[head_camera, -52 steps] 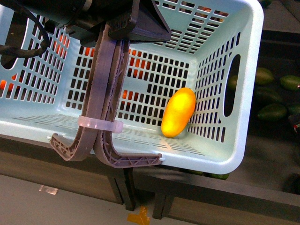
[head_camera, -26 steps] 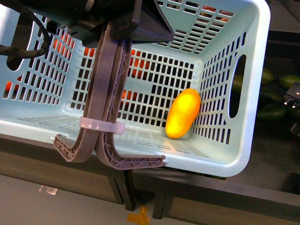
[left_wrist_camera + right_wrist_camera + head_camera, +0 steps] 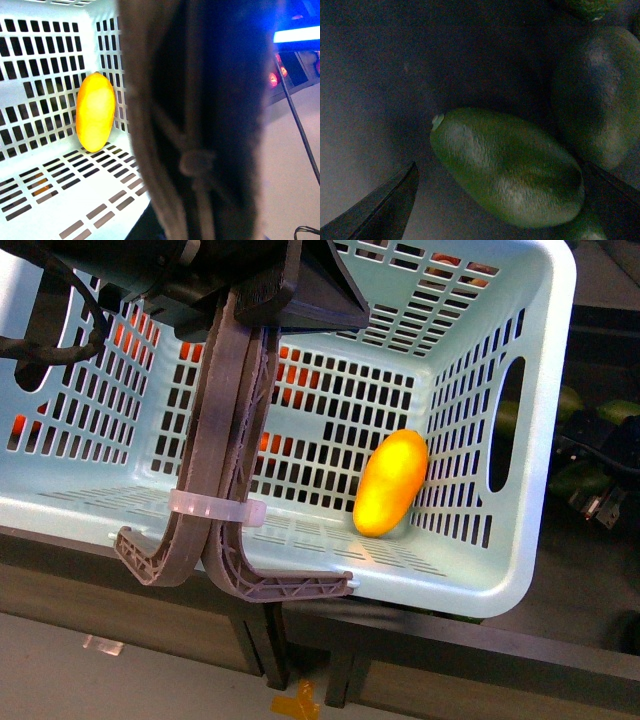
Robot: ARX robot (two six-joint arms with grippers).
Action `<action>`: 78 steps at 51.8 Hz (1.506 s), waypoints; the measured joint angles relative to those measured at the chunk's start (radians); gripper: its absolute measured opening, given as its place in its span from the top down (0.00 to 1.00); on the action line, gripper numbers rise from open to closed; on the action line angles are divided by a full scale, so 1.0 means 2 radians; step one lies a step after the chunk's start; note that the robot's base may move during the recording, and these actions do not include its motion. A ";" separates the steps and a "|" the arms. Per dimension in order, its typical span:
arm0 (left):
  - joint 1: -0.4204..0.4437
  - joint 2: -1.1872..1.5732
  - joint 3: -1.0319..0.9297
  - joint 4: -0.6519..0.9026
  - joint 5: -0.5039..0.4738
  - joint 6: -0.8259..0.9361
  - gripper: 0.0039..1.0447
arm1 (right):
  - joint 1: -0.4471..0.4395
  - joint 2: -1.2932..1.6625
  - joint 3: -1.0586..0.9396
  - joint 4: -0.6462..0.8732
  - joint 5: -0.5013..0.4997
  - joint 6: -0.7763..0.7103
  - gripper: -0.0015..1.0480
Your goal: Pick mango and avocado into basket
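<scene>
The light teal basket (image 3: 500,570) hangs tilted, its two brown-grey handles (image 3: 228,430) pressed together in my shut left gripper (image 3: 255,302) at the top. The mango (image 3: 392,483), yellow to orange, lies inside against the basket's right wall; the left wrist view also shows the mango (image 3: 95,111), beside the blurred handles (image 3: 200,125). In the right wrist view my right gripper (image 3: 500,172) is open around a dark green avocado (image 3: 507,165), one finger (image 3: 385,210) on each side of it. I cannot tell whether the fingers touch it.
More avocados (image 3: 565,400) lie in the dark bin right of the basket, where part of the right arm (image 3: 592,502) shows. A second avocado (image 3: 600,95) lies next to the first one. Orange fruit (image 3: 290,375) shows through the basket's slots. A dark shelf edge (image 3: 450,640) runs below.
The basket with the mango shifted slightly to the right, then held still. The right arm came into view at the right edge and dropped lower over the avocados.
</scene>
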 joint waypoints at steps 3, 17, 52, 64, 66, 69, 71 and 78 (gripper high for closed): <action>0.000 0.000 0.000 0.000 0.001 0.000 0.95 | 0.004 0.015 0.022 -0.002 0.003 0.008 0.07; 0.000 0.000 0.000 0.000 0.000 0.000 0.95 | 0.006 0.075 0.118 -0.021 0.018 0.039 0.07; 0.000 0.000 0.000 0.000 0.000 0.000 0.95 | -0.001 0.093 0.152 -0.030 0.018 0.070 0.46; 0.000 0.000 0.000 0.000 0.000 0.000 0.95 | -0.008 0.081 0.124 -0.001 0.013 0.090 0.47; 0.000 0.000 0.000 0.000 0.000 0.000 0.95 | -0.010 0.074 0.112 0.010 0.010 0.100 0.47; 0.000 0.000 0.000 0.000 0.000 0.000 0.95 | -0.012 0.061 0.092 0.027 0.006 0.114 0.47; 0.000 0.000 0.000 0.000 0.000 0.000 0.95 | -0.012 0.053 0.080 0.037 0.005 0.124 0.47; 0.000 0.000 0.000 0.000 0.000 0.000 0.95 | -0.013 -0.043 -0.043 0.127 -0.021 0.212 0.47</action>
